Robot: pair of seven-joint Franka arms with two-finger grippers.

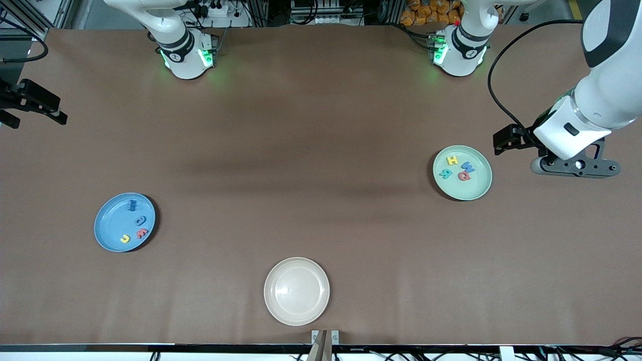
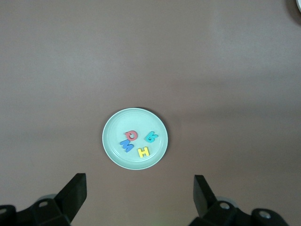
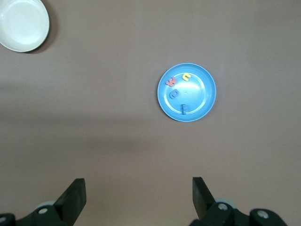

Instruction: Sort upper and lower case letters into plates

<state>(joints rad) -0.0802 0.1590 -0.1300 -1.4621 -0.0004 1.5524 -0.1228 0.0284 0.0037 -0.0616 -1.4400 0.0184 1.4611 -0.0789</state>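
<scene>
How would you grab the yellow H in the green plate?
Come straight down from above and pinch the yellow H across its two outer bars. It lies flat in the green plate, near the rim with the blue W beside it, so a sideways approach is blocked.

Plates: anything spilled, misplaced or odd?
Nothing stands out. Four letters lie inside the mint green plate, four inside the blue plate; none on the table. The cream-white plate holds nothing. Left gripper and right gripper are open, holding nothing.
</scene>
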